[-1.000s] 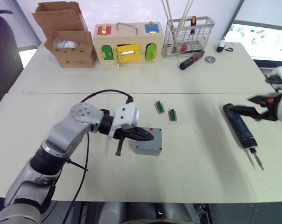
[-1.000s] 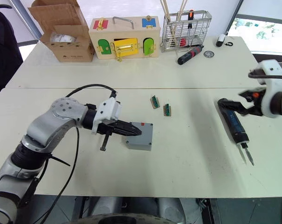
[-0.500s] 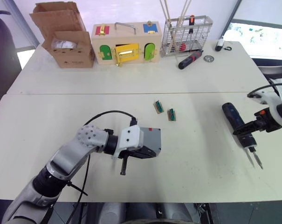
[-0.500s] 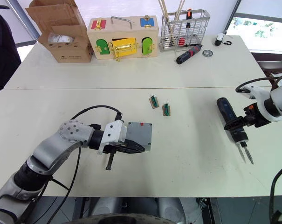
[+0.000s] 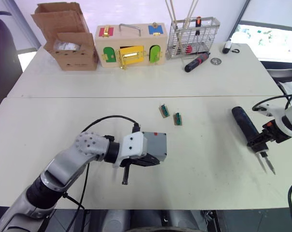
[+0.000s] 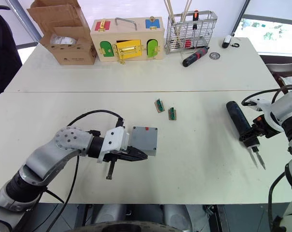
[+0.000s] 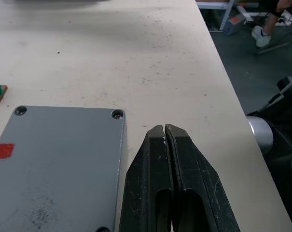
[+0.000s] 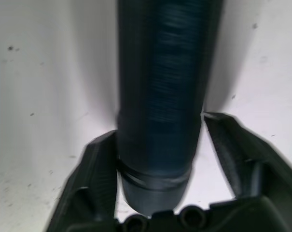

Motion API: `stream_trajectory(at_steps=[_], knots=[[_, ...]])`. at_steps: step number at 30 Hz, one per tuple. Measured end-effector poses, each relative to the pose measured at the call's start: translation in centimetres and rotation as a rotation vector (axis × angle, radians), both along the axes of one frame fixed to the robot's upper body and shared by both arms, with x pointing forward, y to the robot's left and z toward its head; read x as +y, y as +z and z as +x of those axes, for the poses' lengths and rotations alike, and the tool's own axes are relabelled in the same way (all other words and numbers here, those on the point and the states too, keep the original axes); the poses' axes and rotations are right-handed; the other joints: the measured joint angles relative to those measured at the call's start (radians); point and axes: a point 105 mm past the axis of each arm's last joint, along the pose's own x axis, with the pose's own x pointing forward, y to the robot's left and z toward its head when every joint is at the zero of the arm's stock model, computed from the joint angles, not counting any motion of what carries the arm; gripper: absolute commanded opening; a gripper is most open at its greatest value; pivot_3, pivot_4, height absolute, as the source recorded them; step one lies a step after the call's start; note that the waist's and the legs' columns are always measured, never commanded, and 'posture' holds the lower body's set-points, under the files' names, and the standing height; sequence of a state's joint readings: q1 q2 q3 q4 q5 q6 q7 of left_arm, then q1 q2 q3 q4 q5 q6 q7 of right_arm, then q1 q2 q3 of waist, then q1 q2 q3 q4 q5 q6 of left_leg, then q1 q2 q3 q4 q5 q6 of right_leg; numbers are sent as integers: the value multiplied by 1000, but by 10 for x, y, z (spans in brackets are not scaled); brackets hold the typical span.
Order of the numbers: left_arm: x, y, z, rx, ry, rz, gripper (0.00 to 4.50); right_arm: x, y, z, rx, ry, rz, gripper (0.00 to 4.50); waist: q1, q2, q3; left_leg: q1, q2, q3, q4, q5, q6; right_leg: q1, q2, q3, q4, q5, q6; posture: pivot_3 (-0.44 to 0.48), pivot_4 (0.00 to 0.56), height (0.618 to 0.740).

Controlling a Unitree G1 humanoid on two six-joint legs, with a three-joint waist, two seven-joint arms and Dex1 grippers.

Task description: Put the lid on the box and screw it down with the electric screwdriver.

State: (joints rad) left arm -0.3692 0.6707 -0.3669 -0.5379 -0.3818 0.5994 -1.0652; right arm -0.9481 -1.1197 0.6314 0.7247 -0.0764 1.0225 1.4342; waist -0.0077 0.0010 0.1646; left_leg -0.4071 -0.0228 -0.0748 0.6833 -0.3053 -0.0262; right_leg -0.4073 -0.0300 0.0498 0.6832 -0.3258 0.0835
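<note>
At centre frame, the grey box (image 5: 153, 145) sits lidded on the surface (image 5: 208, 164), the left tool (image 7: 166, 133) clenched empty beside it. At right, the right tool (image 8: 160, 137) straddles the electric screwdriver (image 5: 248, 128), fingers spread.

You see a matt grey plastic lid (image 7: 56, 164), faintly scuffed; the screwdriver (image 8: 160, 92) looks like dark, finely ribbed plastic; the table (image 7: 136, 58) is speckled matt.
</note>
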Motion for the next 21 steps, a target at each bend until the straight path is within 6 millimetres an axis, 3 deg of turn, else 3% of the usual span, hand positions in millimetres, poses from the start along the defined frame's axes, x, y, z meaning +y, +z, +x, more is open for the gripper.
stream_trajectory(at_steps=[2,11,15,19,21], knots=[[1,-2,2,10,6,2,0,-1,-1,-1,-1,1,-2,1837,-1,-1,-1,0,0,0,0,0,0,0,0,0,0,0,0,0,150,740],[3,-2,9,13,6,5,0,0,-4,-4,-20,3,-3,1836,2,-4,-3,0,0,-3,0,0,0,1,0,-2,0,0,0,0,150,740],[11,-5,14,21,15,26,0,2,-4,-2,-65,-75,41,1836,-2,-5,-3,0,0,-3,0,0,0,1,0,-2,0,0,0,0,150,740],[27,1,36,21,85,30,0,18,6,12,-196,-271,268,1836,-15,-3,-2,1,0,0,0,1,-1,-1,2,0,2,0,0,0,150,740],[32,11,49,22,112,-2,0,37,28,26,-312,-345,479,1836,-13,4,0,0,0,1,-1,1,-1,-3,2,1,3,0,0,0,150,740]])
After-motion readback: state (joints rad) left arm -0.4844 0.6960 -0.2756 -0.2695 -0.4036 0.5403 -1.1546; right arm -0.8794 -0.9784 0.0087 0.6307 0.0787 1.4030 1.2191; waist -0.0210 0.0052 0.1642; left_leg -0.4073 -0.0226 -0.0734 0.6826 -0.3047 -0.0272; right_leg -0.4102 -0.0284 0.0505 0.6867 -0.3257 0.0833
